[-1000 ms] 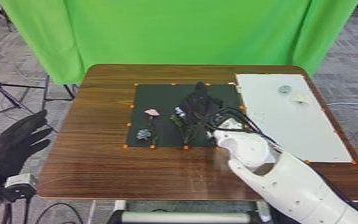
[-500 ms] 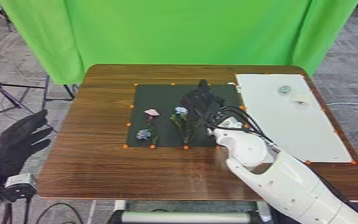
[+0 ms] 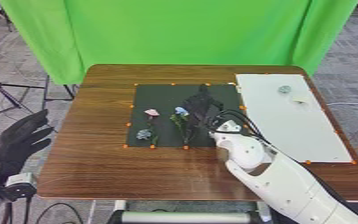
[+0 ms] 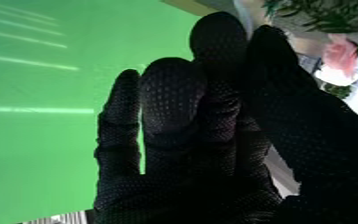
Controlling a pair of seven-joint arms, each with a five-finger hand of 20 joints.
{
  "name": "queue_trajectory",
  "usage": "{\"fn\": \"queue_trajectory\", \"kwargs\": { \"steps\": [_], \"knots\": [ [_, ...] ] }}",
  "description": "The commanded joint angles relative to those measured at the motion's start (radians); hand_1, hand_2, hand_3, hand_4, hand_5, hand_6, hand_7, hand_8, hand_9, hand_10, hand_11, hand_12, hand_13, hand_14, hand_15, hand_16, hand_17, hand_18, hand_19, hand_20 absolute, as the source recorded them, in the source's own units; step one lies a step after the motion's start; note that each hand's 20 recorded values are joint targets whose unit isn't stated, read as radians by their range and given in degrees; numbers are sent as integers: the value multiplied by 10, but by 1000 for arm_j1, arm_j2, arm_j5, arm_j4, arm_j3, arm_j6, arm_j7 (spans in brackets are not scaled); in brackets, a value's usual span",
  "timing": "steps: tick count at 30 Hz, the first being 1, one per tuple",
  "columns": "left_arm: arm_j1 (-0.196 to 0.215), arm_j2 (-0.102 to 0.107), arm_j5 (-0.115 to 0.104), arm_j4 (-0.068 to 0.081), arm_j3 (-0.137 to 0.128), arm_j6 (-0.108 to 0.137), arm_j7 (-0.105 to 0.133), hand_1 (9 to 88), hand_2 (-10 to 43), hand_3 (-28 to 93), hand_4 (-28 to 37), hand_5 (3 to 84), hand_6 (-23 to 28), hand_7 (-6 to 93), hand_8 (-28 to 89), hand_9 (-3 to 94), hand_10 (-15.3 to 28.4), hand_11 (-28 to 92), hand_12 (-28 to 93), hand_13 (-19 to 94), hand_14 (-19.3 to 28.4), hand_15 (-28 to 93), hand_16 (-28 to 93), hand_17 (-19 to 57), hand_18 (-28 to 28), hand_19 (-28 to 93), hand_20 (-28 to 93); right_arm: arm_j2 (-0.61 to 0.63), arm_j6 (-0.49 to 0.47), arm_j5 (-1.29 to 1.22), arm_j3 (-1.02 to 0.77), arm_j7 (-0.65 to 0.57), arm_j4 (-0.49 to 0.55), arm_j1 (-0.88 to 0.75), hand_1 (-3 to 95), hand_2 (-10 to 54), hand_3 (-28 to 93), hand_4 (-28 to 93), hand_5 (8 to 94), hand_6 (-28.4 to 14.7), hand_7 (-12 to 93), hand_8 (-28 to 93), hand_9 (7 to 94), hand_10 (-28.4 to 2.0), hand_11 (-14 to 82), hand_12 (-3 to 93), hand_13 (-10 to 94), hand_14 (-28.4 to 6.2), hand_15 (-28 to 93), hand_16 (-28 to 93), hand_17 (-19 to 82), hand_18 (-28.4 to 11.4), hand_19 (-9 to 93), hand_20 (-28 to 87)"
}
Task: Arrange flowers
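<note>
Covering the middle of the brown wooden table [image 3: 131, 177] is a dark mat [image 3: 162, 92], with small orange dots [image 3: 186, 147] spaced around its edge. Beside it, on the table's right side, lies a white board [image 3: 295, 135], which carries a pale green flower [image 3: 285, 89] and a whitish flower [image 3: 300, 100] toward its far end. On the mat's left part are a pink flower [image 3: 151, 112] and, nearer the robot, a blue flower [image 3: 143, 134]. A light blue flower [image 3: 182, 111] with a green stem lies to the right of these, just beside the right hand [image 3: 200, 105]. That hand is over the mat's right part, closed, its fingers curled in; whether it touches a stem, I cannot tell. In the right wrist view, green leaves [image 4: 318, 12] and a pink bloom are beyond the thumb. The left hand [image 3: 17, 140] is off the table's left side, open, fingers extended. Behind the table hangs a bright green cloth [image 3: 189, 35], creased near its sides. Grey carpet [image 3: 78, 212] spreads around, with dark tripod legs [image 3: 15, 102] standing on it to the left and a black cable [image 3: 64, 204] lying near the table's front.
</note>
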State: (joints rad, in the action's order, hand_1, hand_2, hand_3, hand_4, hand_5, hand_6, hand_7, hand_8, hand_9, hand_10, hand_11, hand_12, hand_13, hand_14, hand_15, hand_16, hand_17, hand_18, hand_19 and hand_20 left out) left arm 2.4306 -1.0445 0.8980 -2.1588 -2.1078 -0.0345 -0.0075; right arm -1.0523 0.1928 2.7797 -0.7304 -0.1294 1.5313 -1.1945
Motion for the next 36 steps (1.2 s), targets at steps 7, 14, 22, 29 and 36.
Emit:
{"fn": "queue_trajectory", "kwargs": {
  "steps": [7, 14, 22, 29, 36],
  "knots": [
    [10, -3, 0, 0, -5, -4, -7, 229, -37, 708, -283, 221, 10, 225, -107, 176, 86, 154, 186, 150, 116, 226, 36, -92, 190, 398, 66, 38, -23, -40, -82, 35, 99, -37, 286, -95, 821, -283, 587, 47, 520, 0, 699, -75, 456, 325, 644, -53, 691, 297, 142, -173, 655, 463],
    [13, -12, 1, -3, -5, -2, -5, 229, -36, 708, -283, 221, 11, 226, -108, 176, 86, 155, 186, 150, 116, 227, 35, -92, 190, 398, 66, 76, -131, -80, -179, 1, 192, -68, 235, -95, 855, -283, 533, 32, 525, -210, 606, -87, 492, 328, 567, -71, 714, 287, 110, -181, 639, 467],
    [22, -18, 2, -7, -11, 5, 4, 229, -37, 708, -283, 221, 11, 225, -108, 176, 86, 155, 186, 150, 116, 228, 35, -92, 190, 398, 66, 167, -298, -92, -287, -205, 136, -32, 221, -95, 893, -282, 327, -28, 397, -175, 392, -129, 322, 262, 412, -91, 578, 185, 64, -188, 616, 446],
    [30, -23, 2, -12, -15, 11, 8, 228, -37, 710, -283, 221, 10, 226, -108, 175, 86, 155, 186, 150, 116, 228, 34, -92, 190, 398, 66, 218, -443, -159, -358, -339, 4, -1, 236, -95, 888, -283, 213, -67, 235, -100, 258, -154, 127, 267, 289, -134, 231, 247, 30, -211, 510, 329],
    [28, -23, 3, -10, -13, 9, 11, 228, -37, 708, -283, 222, 11, 225, -108, 176, 87, 156, 186, 150, 117, 229, 35, -93, 191, 399, 66, 215, -494, -158, -400, -395, -85, -1, 240, -95, 880, -283, 169, -82, 154, -59, 210, -154, 36, 278, 274, -155, 49, 313, 7, -234, 455, 248]
  ]
}}
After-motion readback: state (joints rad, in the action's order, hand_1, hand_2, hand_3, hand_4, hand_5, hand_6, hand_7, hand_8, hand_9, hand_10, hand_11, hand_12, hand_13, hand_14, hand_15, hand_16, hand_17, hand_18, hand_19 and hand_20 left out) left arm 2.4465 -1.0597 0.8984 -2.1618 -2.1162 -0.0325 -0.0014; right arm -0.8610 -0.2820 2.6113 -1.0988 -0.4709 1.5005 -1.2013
